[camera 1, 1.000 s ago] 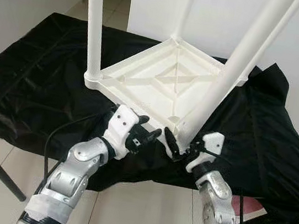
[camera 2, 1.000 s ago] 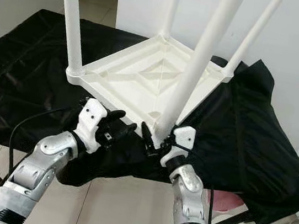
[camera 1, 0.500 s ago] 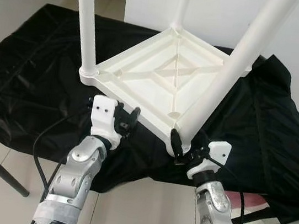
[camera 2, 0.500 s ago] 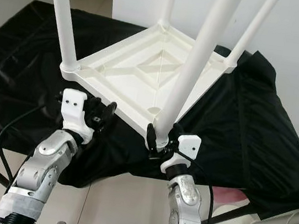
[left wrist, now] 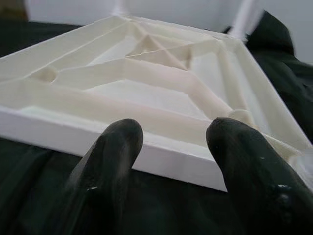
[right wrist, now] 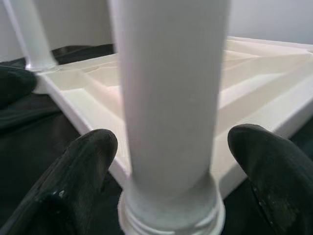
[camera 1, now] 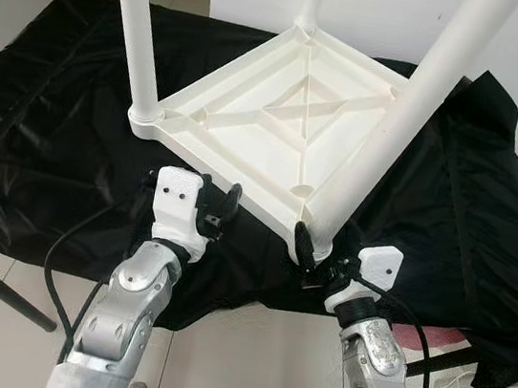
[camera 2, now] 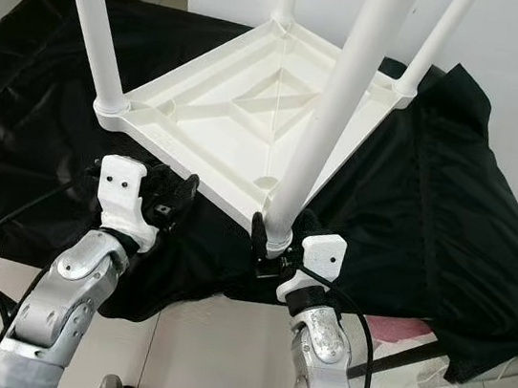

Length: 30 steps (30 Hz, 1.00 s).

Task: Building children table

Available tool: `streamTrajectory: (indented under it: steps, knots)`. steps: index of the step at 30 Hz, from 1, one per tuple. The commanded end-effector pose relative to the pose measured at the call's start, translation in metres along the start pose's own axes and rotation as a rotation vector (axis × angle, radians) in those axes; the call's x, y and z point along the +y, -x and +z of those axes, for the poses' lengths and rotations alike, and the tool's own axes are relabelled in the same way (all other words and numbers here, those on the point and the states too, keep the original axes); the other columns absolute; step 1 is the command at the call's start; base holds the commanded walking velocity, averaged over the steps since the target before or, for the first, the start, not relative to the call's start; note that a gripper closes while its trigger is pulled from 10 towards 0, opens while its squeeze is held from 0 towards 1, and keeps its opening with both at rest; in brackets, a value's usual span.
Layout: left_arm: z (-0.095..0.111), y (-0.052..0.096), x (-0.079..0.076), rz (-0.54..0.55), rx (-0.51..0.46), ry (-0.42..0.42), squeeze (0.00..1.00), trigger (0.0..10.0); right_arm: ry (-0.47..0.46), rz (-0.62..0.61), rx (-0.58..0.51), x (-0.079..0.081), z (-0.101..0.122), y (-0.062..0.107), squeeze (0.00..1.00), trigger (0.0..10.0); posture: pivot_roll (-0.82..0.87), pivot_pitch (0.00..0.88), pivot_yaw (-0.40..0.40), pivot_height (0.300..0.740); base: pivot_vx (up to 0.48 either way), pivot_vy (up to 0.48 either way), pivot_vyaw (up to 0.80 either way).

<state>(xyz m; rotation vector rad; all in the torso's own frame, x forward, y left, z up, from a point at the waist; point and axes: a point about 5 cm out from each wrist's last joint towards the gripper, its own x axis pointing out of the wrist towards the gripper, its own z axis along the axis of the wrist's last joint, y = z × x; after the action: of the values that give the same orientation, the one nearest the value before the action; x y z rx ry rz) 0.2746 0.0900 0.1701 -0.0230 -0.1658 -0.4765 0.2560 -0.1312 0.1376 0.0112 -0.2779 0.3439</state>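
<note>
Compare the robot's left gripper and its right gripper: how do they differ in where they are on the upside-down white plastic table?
The left gripper sits at the white plastic table's near edge, fingers open, facing the rim. The right gripper is at the near corner, its fingers open on either side of the white round leg's base without closing on it. Both are low, near the black cloth.

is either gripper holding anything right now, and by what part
Nothing is clamped. The right gripper is open, its fingers on either side of the base of the near table leg with gaps showing. The left gripper is open at the tabletop edge.
</note>
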Motion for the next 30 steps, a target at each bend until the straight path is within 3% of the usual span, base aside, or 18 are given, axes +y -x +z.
streamTrajectory:
  steps: [1,7,12,16,24,25,26,27,30]
  knots:
    - [-0.010,0.003,-0.018,-0.270,0.058,-0.018,0.00,10.0,-0.015,0.026,0.019,-0.003,-0.003,0.000,0.00,10.0,-0.04,0.147,-0.028,0.740,0.000,0.000,0.00]
    - [-0.010,0.006,-0.031,-0.403,0.058,-0.067,0.00,10.0,0.038,0.123,0.037,-0.015,0.000,-0.006,0.00,10.0,-0.04,0.130,-0.031,0.740,0.000,0.000,0.00]
    - [-0.022,0.013,-0.042,-0.589,0.142,-0.114,0.00,10.0,0.092,0.296,0.098,-0.037,0.001,-0.021,0.00,10.0,-0.02,0.100,-0.044,0.740,0.000,0.000,0.00]
    - [-0.024,0.019,-0.045,-0.666,0.171,-0.099,0.00,10.0,0.113,0.353,0.132,-0.047,-0.001,-0.030,0.00,10.0,-0.02,0.088,-0.040,0.740,0.000,0.000,0.00]
    - [-0.019,0.019,-0.039,-0.689,0.179,-0.064,0.00,10.0,0.133,0.471,0.161,-0.045,-0.004,-0.051,0.00,10.0,0.01,0.067,-0.058,0.740,0.000,0.000,0.00]
    - [-0.018,0.018,-0.037,-0.684,0.182,-0.048,0.00,10.0,0.129,0.484,0.163,-0.044,-0.006,-0.055,0.00,8.9,0.02,0.063,-0.059,0.740,0.000,0.000,0.00]
    - [-0.017,0.017,-0.036,-0.680,0.186,-0.036,0.00,10.0,0.128,0.493,0.166,-0.043,-0.007,-0.057,0.00,8.9,0.02,0.062,-0.061,0.740,0.000,0.000,0.00]
    - [-0.017,0.017,-0.035,-0.678,0.188,-0.028,0.00,10.0,0.128,0.497,0.167,-0.043,-0.008,-0.059,0.00,3.6,0.02,0.062,-0.061,0.740,0.000,0.000,0.00]
    - [-0.016,0.015,-0.032,-0.684,0.172,-0.059,0.00,10.0,0.123,0.495,0.168,-0.045,-0.009,-0.061,0.00,3.6,0.03,0.057,-0.063,0.740,0.000,0.000,0.00]
